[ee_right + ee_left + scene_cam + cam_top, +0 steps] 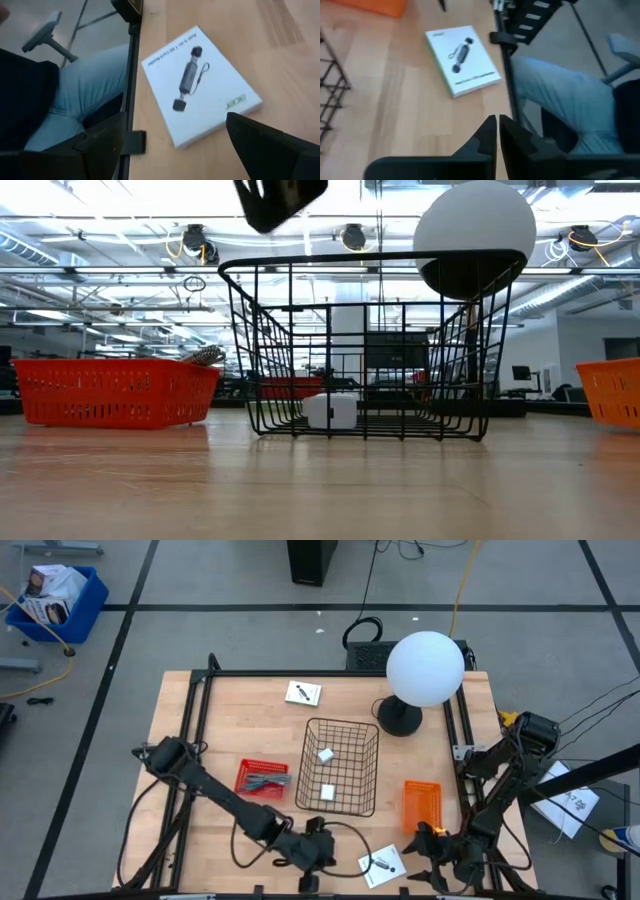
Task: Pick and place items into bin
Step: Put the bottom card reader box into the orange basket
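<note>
A white square card (pixel 381 863) printed with a dark gadget lies flat near the table's front edge; it also shows in the left wrist view (pixel 462 60) and the right wrist view (pixel 200 85). My right gripper (pixel 175 120) is open just right of it, its fingers spread above the card's near corner without touching. My left gripper (pixel 497 122) is shut and empty, left of the card. The black wire bin (pixel 340 768) holds two small white blocks (pixel 326 754), (pixel 331 410). A second white card (pixel 302 693) lies beyond the bin.
A red tray (pixel 262 778) with grey pieces stands left of the bin, and an orange tray (pixel 421 802) right of it. A lamp with a white globe (pixel 425 668) stands at the back right. A person's leg in jeans (pixel 560 100) is close to the front edge.
</note>
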